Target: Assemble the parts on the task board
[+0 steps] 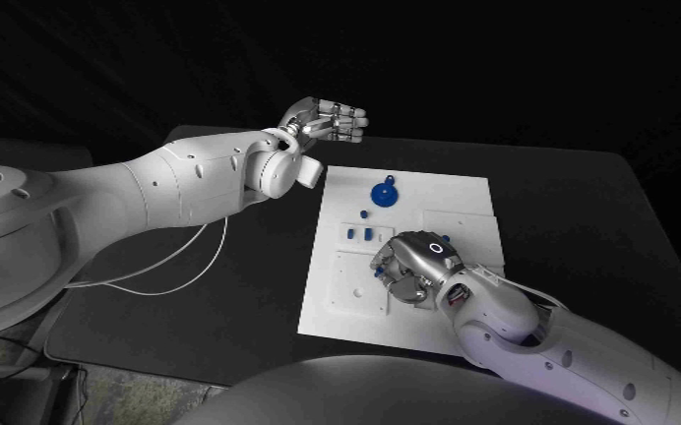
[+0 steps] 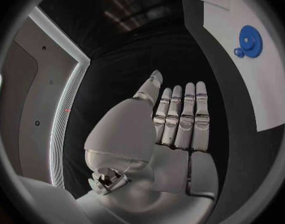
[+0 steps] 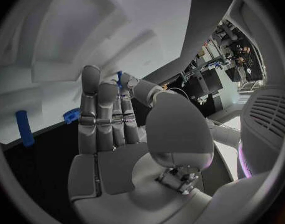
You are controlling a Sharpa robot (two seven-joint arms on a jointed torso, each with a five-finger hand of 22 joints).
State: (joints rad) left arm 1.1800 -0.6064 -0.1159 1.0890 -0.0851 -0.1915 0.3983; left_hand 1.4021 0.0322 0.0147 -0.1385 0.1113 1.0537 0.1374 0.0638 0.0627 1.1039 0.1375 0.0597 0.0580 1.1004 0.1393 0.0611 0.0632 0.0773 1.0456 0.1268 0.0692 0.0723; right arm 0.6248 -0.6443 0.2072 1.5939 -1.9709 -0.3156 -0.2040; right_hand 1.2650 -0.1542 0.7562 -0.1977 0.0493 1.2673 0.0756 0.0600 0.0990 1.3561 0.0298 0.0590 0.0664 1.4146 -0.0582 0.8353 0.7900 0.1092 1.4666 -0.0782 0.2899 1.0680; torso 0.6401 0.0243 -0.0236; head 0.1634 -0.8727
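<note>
While the right hand [image 1: 413, 266] hangs low over the near part of the task board [image 1: 452, 194], its fingers [image 3: 99, 109] pinch a small blue part [image 3: 119, 78] between thumb and fingertip, so that hand is holding a piece; the left hand [image 1: 324, 122] is raised beyond the board's far corner, its fingers [image 2: 182, 117] lying straight and close together with nothing in them. From there outward, a round blue gear [image 1: 383, 194] with a smaller one touching it lies on the far half of the board; a few small blue pieces [image 1: 362, 234] stand in a row just beside the right hand; whether any of these small pieces are fully seated I cannot tell. Judging by this, the assembly looks partly done: the gears lie loose, not yet fitted, the pinched part is not yet set down, and the row of pieces may remain to be fitted. The board rests on a black tabletop [image 1: 568, 209]; a thin white cable [image 1: 185, 270] loops across the tabletop under the left arm; beyond the table the room is dark.
</note>
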